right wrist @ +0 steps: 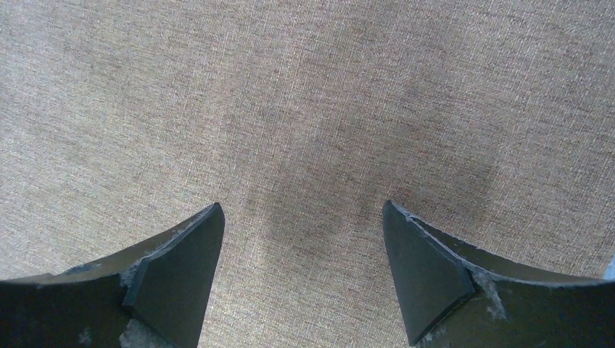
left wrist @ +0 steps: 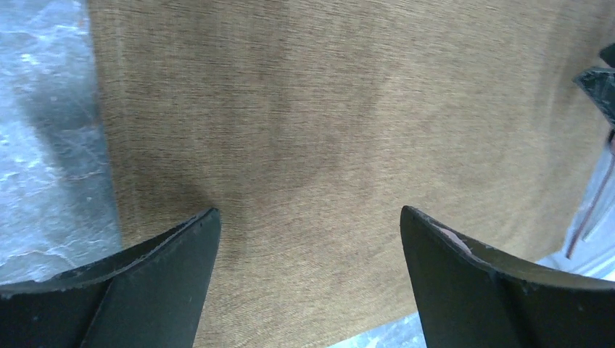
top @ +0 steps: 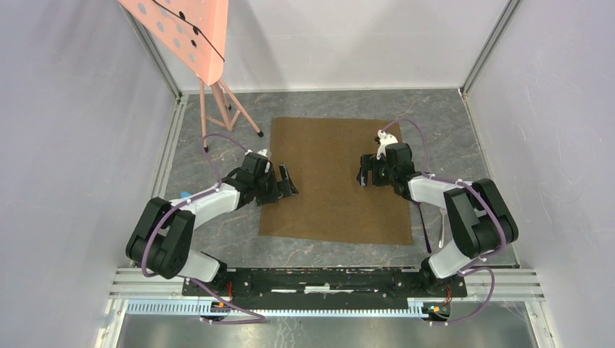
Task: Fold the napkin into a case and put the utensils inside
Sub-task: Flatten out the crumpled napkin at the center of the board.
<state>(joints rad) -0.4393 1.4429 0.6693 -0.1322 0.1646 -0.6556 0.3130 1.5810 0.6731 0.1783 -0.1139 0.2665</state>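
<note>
Grey marble counter [top: 232, 250], pale walls around, pink stand [top: 217, 101] back left. Napkin [top: 330, 181] lies flat and fully spread mid-counter, no fold yet, so no case. Left hand [top: 288, 183] sits low at the napkin's left edge, released, nothing between its fingers. Right hand [top: 365, 174] is over the cloth's right-centre, also released and empty. Utensils [top: 440, 225] seem to lie just off the napkin's right edge, partly hidden by the right arm. Cloth looks thin, light and limp, so it'll likely sag and slide on the smooth stone. Best to pinch an edge or corner, not the middle.
</note>
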